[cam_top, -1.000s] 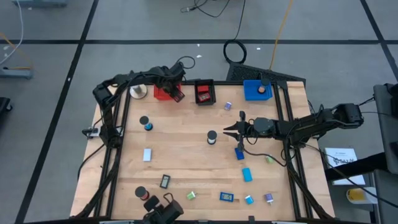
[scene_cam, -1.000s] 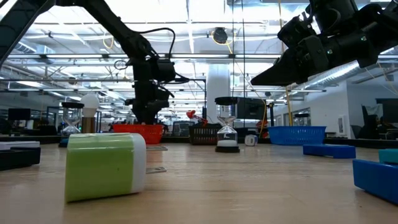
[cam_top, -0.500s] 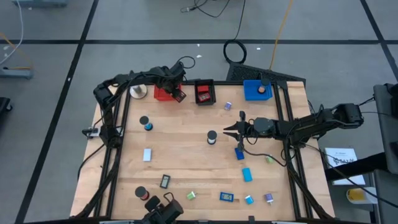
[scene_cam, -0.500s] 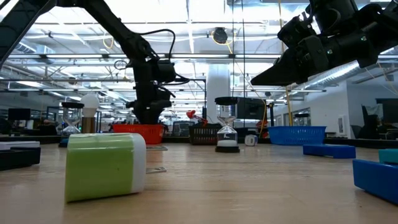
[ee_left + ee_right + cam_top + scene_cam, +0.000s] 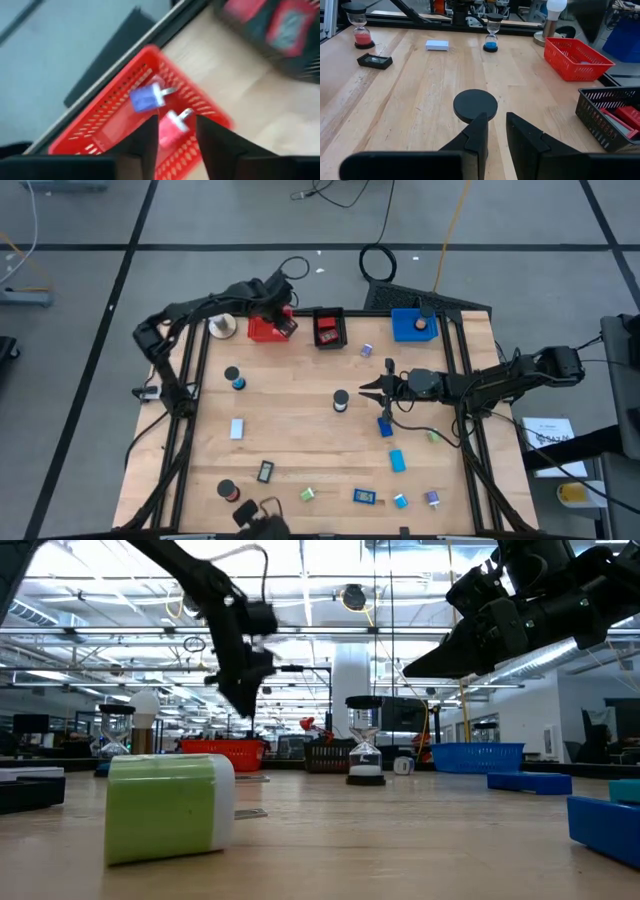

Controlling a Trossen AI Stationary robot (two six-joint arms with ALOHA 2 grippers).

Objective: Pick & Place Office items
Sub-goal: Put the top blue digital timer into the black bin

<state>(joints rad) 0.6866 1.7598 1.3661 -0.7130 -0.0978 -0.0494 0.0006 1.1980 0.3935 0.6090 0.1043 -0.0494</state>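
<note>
A wooden table (image 5: 300,430) is seen from above, with three bins lined along its far edge. A red bin (image 5: 262,329) stands at the far left; in the left wrist view a blue clip-like piece (image 5: 146,97) and a red piece (image 5: 172,125) are seen lying inside it. A black bin (image 5: 329,328) stands beside it and red pieces (image 5: 622,116) are held in it. A blue bin (image 5: 412,325) stands farther right, with something orange-brown inside that cannot be identified.

The left gripper (image 5: 275,302) is held in the air above the red bin. A narrow gap is seen between its fingers (image 5: 145,142), and nothing is held between them; the two pieces in the bin lie just beyond the fingertips.

The right gripper (image 5: 368,391) is held above the middle of the table, its fingers (image 5: 477,132) nearly together with a slim gap and nothing in it. A small hourglass with a black cap (image 5: 340,400) stands just in front of its tips.

Other office items are scattered over the table: a blue-based hourglass (image 5: 235,378) and a white block (image 5: 237,428) on the left, a black-framed rectangle (image 5: 265,471) and a green block (image 5: 307,494) near the front edge, a blue block (image 5: 397,461) on the right.
</note>
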